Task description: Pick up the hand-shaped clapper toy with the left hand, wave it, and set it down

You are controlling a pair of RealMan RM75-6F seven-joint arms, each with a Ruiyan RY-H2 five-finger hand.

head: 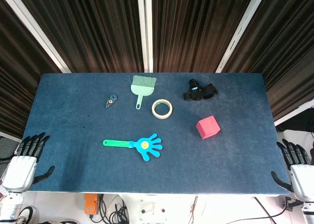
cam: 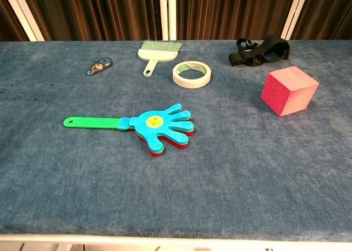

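Both robot hands, left (head: 22, 162) and right (head: 298, 167), spread empty; clapper toy (head: 135, 145) lies crosswise, palm rightward.

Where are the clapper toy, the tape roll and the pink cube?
clapper toy (cam: 159, 125), chest view, on the blue palm by the yellow sticker.
tape roll (cam: 192, 74), chest view, on the near part of the ring.
pink cube (head: 208, 127), head view, on its top face.
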